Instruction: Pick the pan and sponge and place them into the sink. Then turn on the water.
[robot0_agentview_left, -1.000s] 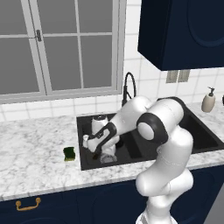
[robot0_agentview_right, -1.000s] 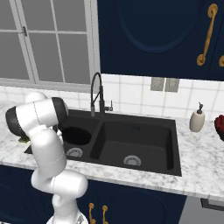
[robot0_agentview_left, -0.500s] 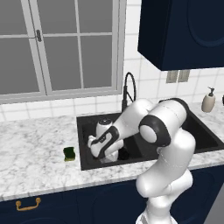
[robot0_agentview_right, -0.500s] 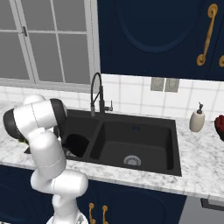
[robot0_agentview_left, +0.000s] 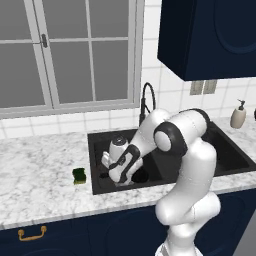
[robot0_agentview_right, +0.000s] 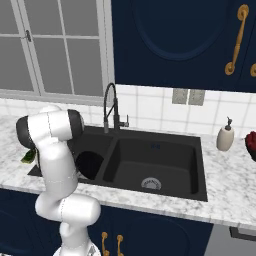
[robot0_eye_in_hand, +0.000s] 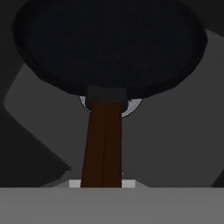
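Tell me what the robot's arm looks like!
The arm is smooth, round and shiny white, like fat tubes joined together. Dark rings mark the joints, and the hand is white with black parts. No cables show.

Soap dispenser (robot0_agentview_right: 225, 136) (on marble counter (robot0_agentview_right: 230, 180))

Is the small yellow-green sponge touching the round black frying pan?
Apart: left base view shows the sponge on the marble counter, the pan inside the sink.

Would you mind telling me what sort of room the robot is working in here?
A simulated kitchen: a black double-basin sink with an arched faucet set in a marble counter, navy cabinets and a window.
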